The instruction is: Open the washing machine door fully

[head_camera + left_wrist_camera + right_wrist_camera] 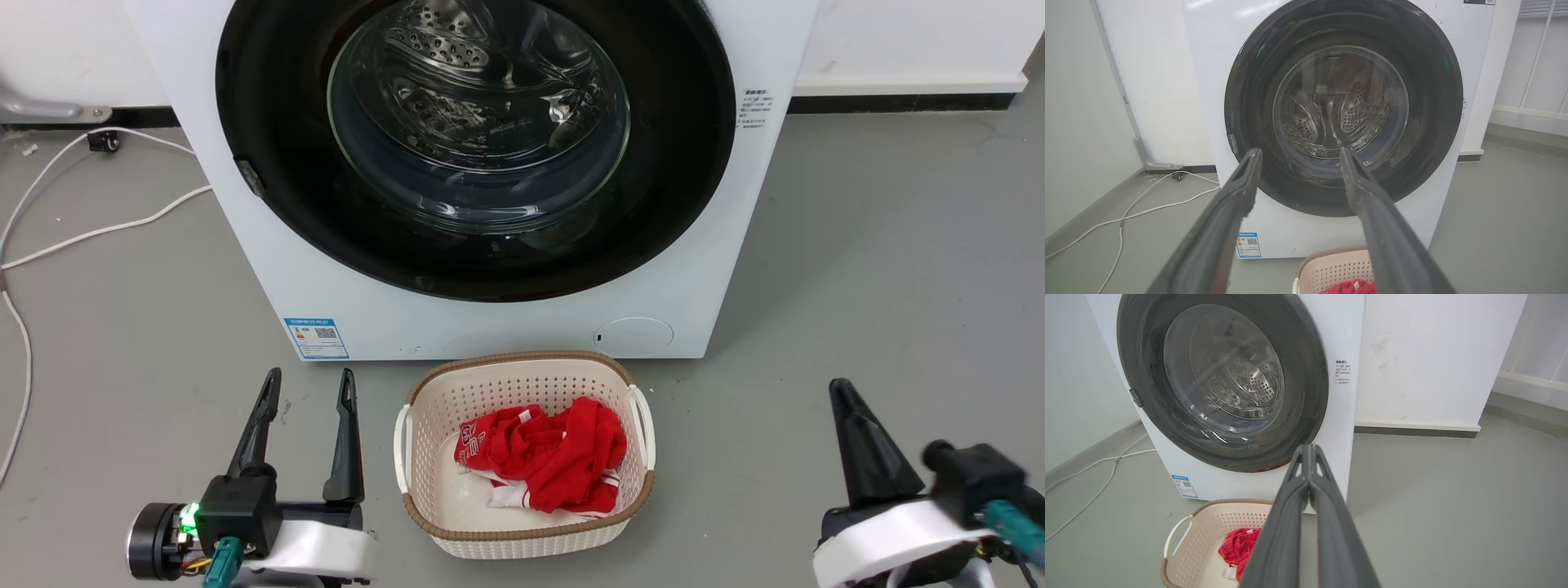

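The washing machine door sat shut, flush in the front of the washing machine; all the opening was left to do. Well short of the machine, the left pincer gaped wide, and the right pincer was pinched together, empty.

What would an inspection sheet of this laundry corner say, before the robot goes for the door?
Surface: grey floor, level.
Job's things: washing machine door shut against the white washing machine, untouched.
Clutter: laundry basket right in front of the machine, red cloth inside.
Grippers: left gripper open, right gripper shut; both empty, short of the door.
Cables: white cable on the floor left of the machine.
Surroundings: white wall behind, with dark skirting.
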{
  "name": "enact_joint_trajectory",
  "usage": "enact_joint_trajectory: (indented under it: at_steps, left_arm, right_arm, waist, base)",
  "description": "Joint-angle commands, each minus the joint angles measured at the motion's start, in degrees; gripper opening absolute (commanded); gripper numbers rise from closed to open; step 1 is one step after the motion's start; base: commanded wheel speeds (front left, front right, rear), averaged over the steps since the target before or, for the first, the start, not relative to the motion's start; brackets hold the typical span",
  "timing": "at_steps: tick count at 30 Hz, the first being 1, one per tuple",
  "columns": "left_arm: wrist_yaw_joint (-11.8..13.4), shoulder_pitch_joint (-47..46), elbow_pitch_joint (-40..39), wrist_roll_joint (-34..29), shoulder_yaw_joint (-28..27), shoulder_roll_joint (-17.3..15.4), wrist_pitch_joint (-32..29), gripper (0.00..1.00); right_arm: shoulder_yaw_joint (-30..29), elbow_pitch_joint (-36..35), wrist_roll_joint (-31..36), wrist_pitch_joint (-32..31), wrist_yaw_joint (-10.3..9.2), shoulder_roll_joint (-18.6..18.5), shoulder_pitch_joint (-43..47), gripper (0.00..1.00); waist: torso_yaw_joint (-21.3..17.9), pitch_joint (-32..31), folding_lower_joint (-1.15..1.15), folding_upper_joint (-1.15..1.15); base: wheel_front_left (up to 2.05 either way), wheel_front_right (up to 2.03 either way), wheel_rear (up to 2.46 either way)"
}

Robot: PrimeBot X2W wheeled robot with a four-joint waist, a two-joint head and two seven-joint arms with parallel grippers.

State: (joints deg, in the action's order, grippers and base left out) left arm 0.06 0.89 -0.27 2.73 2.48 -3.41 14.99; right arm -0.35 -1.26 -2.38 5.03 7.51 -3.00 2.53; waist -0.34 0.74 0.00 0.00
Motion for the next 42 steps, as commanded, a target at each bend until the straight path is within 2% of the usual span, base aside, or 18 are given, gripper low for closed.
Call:
enact_joint_trajectory:
  at_steps: [1, 9, 12, 17, 19, 23, 30, 36, 42]
  left_arm:
    - [-0.1, 0.0, 0.0, -0.2, -0.2, 0.1, 0.3, 1.00]
    - [0.0, -0.9, 0.0, -0.4, -0.5, 0.2, 0.3, 1.00]
    - [0.1, -1.3, 0.0, -0.2, -0.4, 0.3, 0.3, 1.00]
    - [0.5, -2.2, -0.4, -0.1, -0.2, 0.4, 0.2, 1.00]
    - [0.7, -2.6, -0.6, -0.1, -0.1, 0.4, 0.2, 1.00]
    - [0.8, -3.5, -0.9, 0.2, -0.1, 0.4, 0.2, 1.00]
    - [0.9, -5.2, -1.4, -0.2, 0.1, 0.5, 0.2, 1.00]
    - [1.3, -6.7, -2.3, -0.4, 0.3, 0.5, 0.2, 1.00]
    - [1.4, -8.6, -3.1, -0.6, 0.7, 0.5, 0.2, 1.00]
  right_arm:
    - [-0.5, 0.4, -3.7, 0.7, -0.04, 0.2, -0.6, 0.00]
    - [-2.2, 4.6, -36.8, 2.2, -0.03, 0.2, -4.6, 0.00]
    - [-3.1, 6.6, -51.0, 2.5, -0.03, 0.2, -7.2, 0.00]
    - [-6.5, 11.0, -78.6, 1.5, -0.02, 0.2, -13.8, 0.00]
    - [-8.5, 13.4, -85.4, 0.7, -0.02, 0.2, -16.9, 0.00]
    - [-10.9, 18.6, -90.9, -2.1, -0.02, -2.4, -24.1, 0.00]
    - [-10.5, 31.4, -97.5, -7.6, -0.02, -7.8, -38.0, 0.00]
    - [-6.0, 42.4, -97.5, -12.2, -0.03, -13.6, -50.9, 0.00]
    - [-0.6, 50.7, -95.8, -17.4, -0.02, -16.0, -63.1, 0.00]
  waist:
    - [0.0, 0.1, 0.00, 0.00]
    - [-0.3, 0.6, 0.00, 0.00]
    - [-0.3, 1.0, 0.00, 0.00]
    - [-0.4, 2.2, 0.00, 0.00]
    - [-0.5, 2.9, 0.00, 0.00]
    - [-0.5, 4.5, 0.00, 0.00]
    - [-0.1, 7.7, 0.00, 0.00]
    - [0.3, 11.1, 0.00, 0.00]
    - [0.7, 14.2, 0.00, 0.00]
  base:
    - [0.00, 0.00, 0.00]
    - [0.00, 0.00, 0.00]
    - [0.00, 0.00, 0.00]
    - [0.00, 0.00, 0.00]
    - [0.00, 0.00, 0.00]
    - [0.00, 0.00, 0.00]
    - [0.00, 0.00, 0.00]
    - [0.00, 0.00, 0.00]
    - [0.00, 0.00, 0.00]
